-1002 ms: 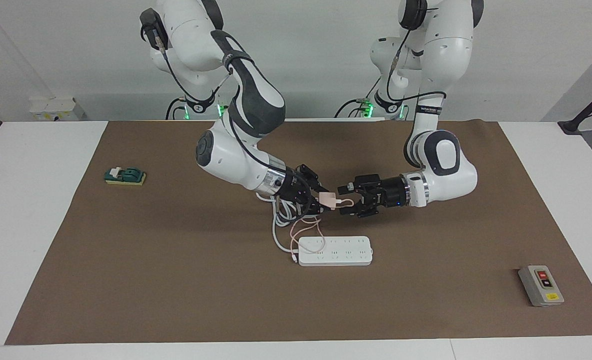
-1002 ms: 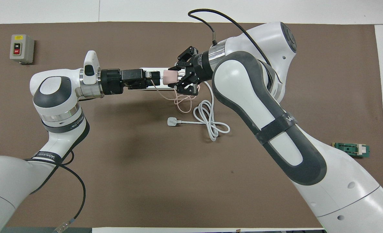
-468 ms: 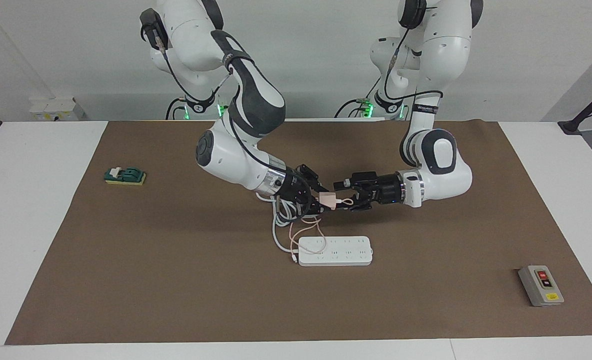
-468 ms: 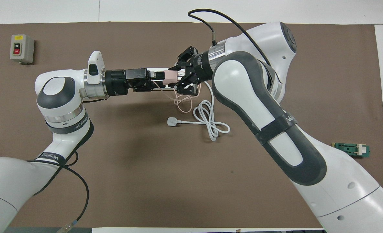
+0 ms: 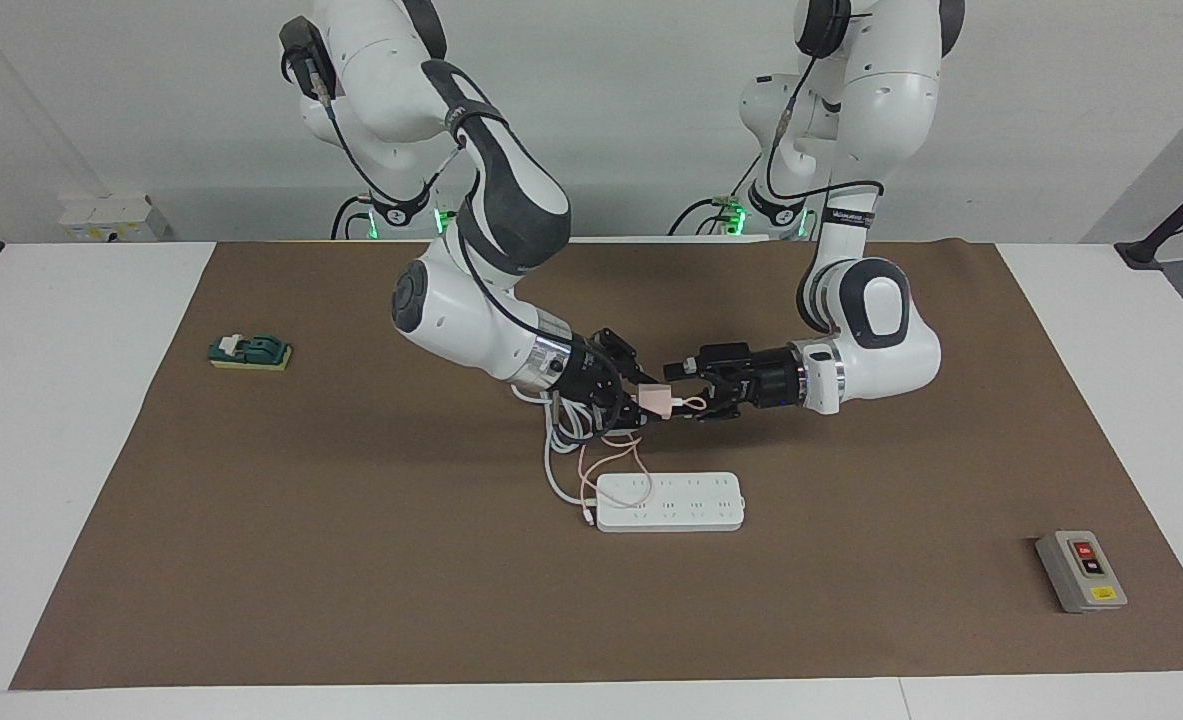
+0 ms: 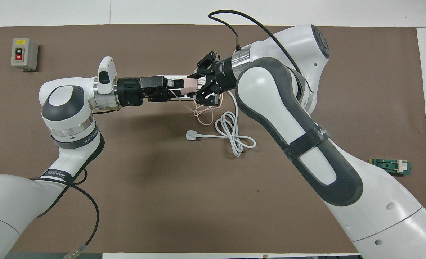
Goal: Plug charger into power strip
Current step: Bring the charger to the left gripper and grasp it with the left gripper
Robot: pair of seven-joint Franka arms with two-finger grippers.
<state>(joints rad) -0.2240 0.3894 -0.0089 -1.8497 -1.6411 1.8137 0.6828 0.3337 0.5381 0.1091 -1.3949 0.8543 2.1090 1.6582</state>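
Presently the charger [image 5: 655,399] is off the bench, held in the air at the middle of the facing view, above the brown mat [image 5: 351,560] and over the coiled cords. The right gripper [image 5: 641,398] is pinching it, fingers pressed onto the pink cube. A thin pink-orange cable [image 5: 611,465] hangs from the charger in loops down to the mat. The left gripper [image 5: 686,390] comes in level from the right of the facing view, its fingers spread about the charger's free end and just beside it; whether they touch it cannot be told. In the overhead view the charger [image 6: 190,85] shows at upper centre between the left gripper [image 6: 175,86] and the right gripper [image 6: 197,86].

The power strip [image 5: 670,502] lies flat on the mat just below centre in the facing view, directly under the two grippers, nothing plugged into its sockets. Its thick white cord [image 6: 231,129] loops on the mat at the centre of the overhead view and ends in a white plug [image 6: 191,135].

A grey button box [image 5: 1080,571] sits at lower right of the facing view. A green block [image 5: 250,352] lies at middle left.
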